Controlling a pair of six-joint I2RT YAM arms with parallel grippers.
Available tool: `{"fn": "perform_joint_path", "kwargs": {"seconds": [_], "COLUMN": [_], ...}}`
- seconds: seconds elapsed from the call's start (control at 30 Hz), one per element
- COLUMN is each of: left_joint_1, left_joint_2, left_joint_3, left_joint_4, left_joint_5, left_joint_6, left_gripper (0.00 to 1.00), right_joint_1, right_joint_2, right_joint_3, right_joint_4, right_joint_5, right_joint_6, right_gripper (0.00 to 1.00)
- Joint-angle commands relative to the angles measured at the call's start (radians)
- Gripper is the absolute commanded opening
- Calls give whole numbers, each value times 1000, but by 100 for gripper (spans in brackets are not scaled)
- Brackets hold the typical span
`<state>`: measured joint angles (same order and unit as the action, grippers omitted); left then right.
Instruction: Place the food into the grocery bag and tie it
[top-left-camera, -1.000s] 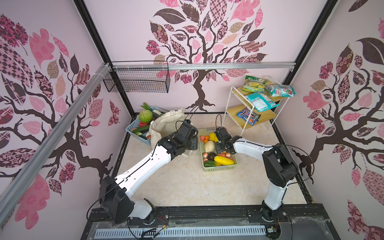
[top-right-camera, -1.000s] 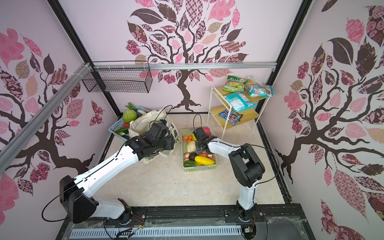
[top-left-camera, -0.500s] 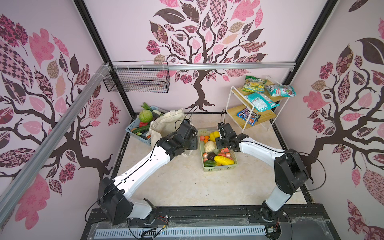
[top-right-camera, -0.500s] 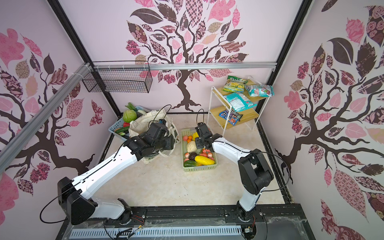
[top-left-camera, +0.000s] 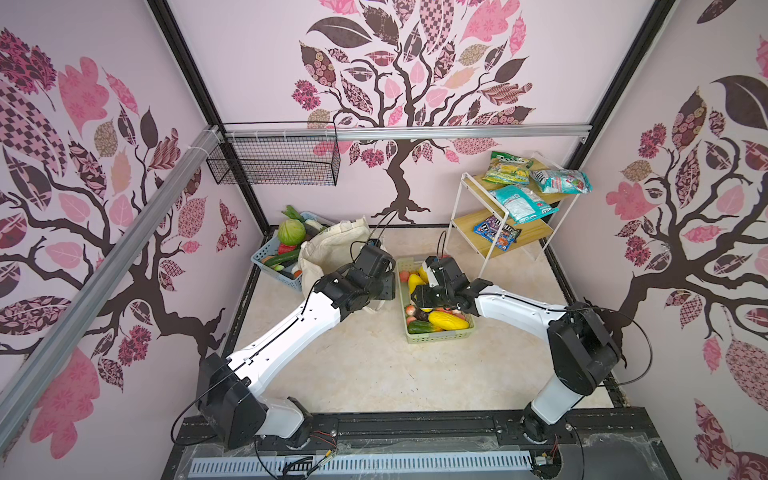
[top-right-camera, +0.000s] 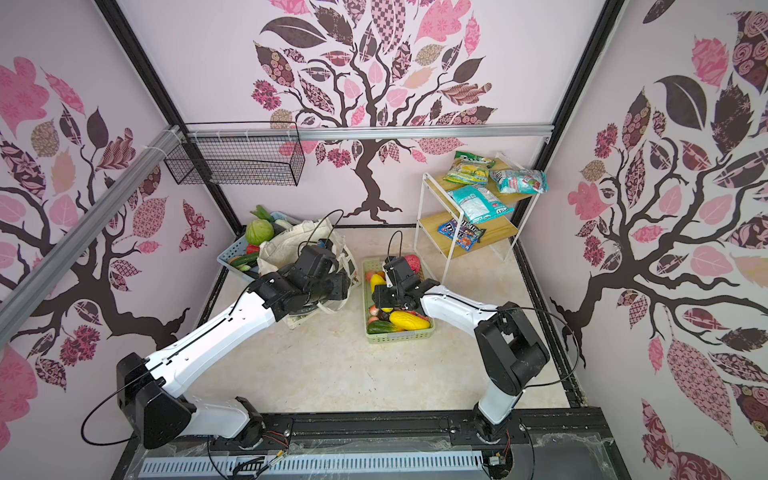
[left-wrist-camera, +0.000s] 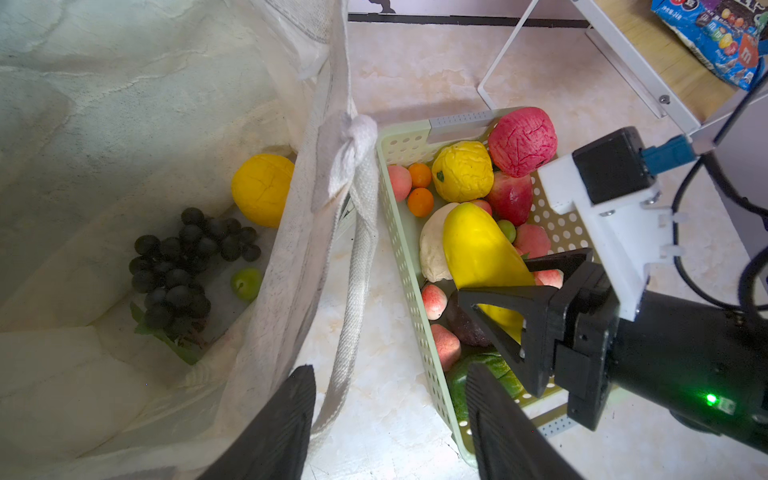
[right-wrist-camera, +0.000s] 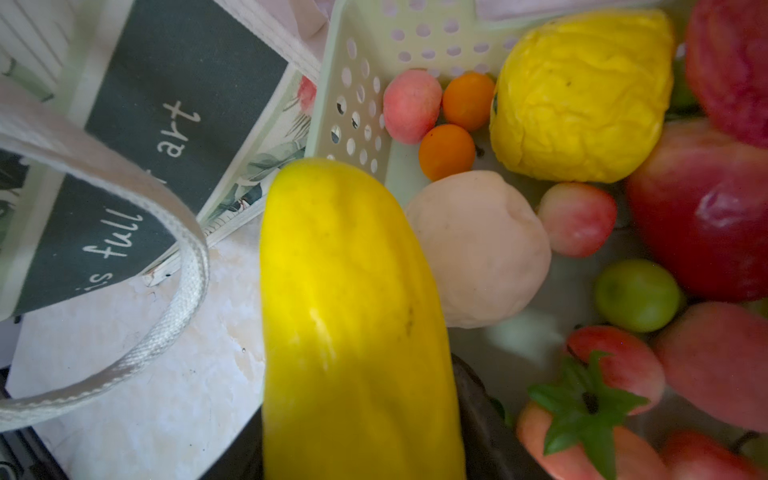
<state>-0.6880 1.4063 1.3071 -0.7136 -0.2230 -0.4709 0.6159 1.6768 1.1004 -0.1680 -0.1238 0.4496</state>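
Observation:
The cream grocery bag (top-left-camera: 332, 245) (top-right-camera: 286, 245) stands open at the back left. Inside it (left-wrist-camera: 124, 124) lie a dark grape bunch (left-wrist-camera: 183, 266), a round yellow fruit (left-wrist-camera: 262, 189) and a small green fruit (left-wrist-camera: 246, 284). More food fills the pale-green basket (top-left-camera: 440, 334) (left-wrist-camera: 395, 145) beside it. My right gripper (left-wrist-camera: 498, 278) (right-wrist-camera: 361, 436) is shut on a long yellow fruit (left-wrist-camera: 478, 249) (right-wrist-camera: 353, 291), held just above the basket near the bag-side wall. My left gripper (left-wrist-camera: 388, 415) is open; a bag handle strap (left-wrist-camera: 353, 291) and bare floor lie between its fingers.
A blue basket (top-left-camera: 278, 272) with a green cabbage (top-left-camera: 291, 231) sits behind the bag at the left wall. A white two-level shelf (top-left-camera: 498, 224) with snack packets stands at the back right. A black wire basket (top-left-camera: 274, 160) hangs on the back wall.
The right arm's elbow has swung out to the right, and its gripper has shifted slightly toward the bag over the basket. The left arm has hardly moved.

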Motion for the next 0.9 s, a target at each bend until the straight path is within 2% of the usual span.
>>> {"fn": "perform_joint_path", "kwargs": {"seconds": [0.0, 0.2, 0.37, 0.43, 0.5, 0.6, 0.73, 0.87], "left_joint_1": [-2, -3, -3, -2, -2, -2, -2, -3], "left_joint_2": [17, 36, 29, 28, 33, 38, 30, 32], "left_joint_3": [5, 27, 37, 41, 47, 54, 40, 46], "left_joint_4": [19, 13, 5, 5, 2, -9, -5, -9], "left_joint_5": [2, 7, -1, -3, -3, -10, -15, -20], "left_joint_6": [-3, -3, -3, 0, 2, 3, -3, 8], "left_gripper": [62, 62, 62, 62, 62, 62, 62, 62], "right_joint_1": [0, -1, -45, -88, -133, -168, -181, -180], "right_joint_2": [24, 14, -9, -22, -29, -18, 13, 54], "right_joint_3": [22, 54, 77, 80, 82, 80, 68, 75], "right_joint_4": [26, -10, -52, -65, -80, -128, -152, -140], "right_joint_5": [-13, -26, 1, -2, 18, 107, 184, 179], "right_joint_6": [19, -13, -43, -49, -73, -121, -167, -185], "right_gripper": [62, 70, 70, 68, 60, 52, 45, 42]}}
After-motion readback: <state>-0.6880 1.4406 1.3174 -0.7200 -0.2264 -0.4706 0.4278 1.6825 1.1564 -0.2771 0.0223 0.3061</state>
